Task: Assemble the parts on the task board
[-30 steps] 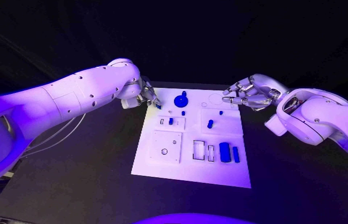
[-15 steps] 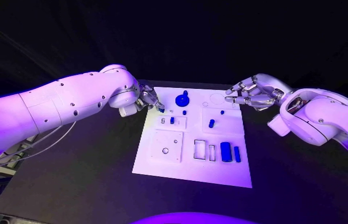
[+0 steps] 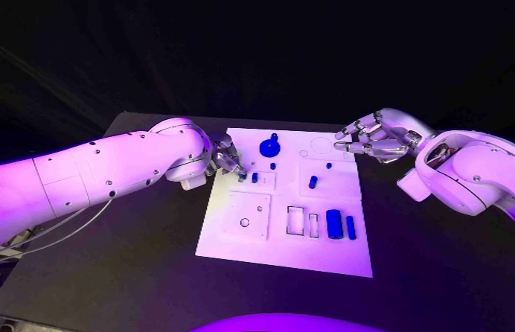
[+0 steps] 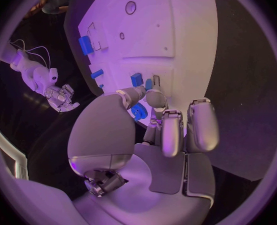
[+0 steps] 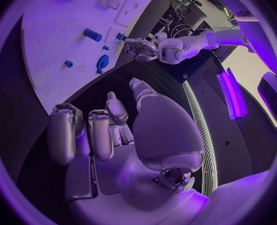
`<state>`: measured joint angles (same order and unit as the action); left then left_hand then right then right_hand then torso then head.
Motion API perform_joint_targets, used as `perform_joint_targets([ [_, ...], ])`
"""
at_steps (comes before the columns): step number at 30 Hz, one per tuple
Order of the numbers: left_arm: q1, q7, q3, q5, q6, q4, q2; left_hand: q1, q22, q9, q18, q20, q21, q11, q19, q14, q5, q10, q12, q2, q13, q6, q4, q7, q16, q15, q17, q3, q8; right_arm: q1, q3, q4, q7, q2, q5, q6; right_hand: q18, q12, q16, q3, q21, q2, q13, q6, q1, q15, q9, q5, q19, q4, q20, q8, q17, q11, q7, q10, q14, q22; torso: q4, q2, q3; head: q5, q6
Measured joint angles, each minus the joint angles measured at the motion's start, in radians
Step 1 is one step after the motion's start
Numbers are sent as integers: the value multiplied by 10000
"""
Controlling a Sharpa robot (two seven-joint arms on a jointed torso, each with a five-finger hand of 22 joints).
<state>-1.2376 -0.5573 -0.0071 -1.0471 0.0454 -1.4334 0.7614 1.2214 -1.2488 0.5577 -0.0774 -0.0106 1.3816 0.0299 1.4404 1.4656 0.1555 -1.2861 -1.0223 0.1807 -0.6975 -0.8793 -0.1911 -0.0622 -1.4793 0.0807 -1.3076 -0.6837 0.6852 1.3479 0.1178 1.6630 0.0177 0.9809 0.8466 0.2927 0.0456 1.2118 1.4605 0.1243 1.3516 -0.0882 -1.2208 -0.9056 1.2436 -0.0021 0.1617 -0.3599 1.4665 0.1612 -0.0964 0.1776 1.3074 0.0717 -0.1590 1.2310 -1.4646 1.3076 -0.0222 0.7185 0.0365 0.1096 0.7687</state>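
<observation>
Moved inward, left hand (image 3: pixel 226 159) pinches a blue part (image 4: pixel 139 111) over the task board (image 3: pixel 281 251); right hand (image 3: pixel 370 141) hovers empty, fingers apart.

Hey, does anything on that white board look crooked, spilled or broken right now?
Nothing stands out. The task board lies flat on the table, and the blue parts sit within it. Neither the left hand nor the right hand has knocked anything off.

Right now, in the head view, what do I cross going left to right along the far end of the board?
Left hand → round blue part → bare far corner of the task board → right hand.
</observation>
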Motion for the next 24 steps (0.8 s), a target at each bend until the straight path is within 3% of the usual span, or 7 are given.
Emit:
perform_joint_targets([
  [24,45,-98,17,-889,136,-73,-1,-85,-63,9,-1,0,9,2,-1,26,-75,-71,-41,170,-67,-17,290,17,0,25,2,-289,-8,-15,0,0,-23,22,-9,2,0,0,0,0,0,54,1,0,-54,0,-9,1,0,0,-1,0,0,0,0,0,0,-2,0,1,7,56,68],
])
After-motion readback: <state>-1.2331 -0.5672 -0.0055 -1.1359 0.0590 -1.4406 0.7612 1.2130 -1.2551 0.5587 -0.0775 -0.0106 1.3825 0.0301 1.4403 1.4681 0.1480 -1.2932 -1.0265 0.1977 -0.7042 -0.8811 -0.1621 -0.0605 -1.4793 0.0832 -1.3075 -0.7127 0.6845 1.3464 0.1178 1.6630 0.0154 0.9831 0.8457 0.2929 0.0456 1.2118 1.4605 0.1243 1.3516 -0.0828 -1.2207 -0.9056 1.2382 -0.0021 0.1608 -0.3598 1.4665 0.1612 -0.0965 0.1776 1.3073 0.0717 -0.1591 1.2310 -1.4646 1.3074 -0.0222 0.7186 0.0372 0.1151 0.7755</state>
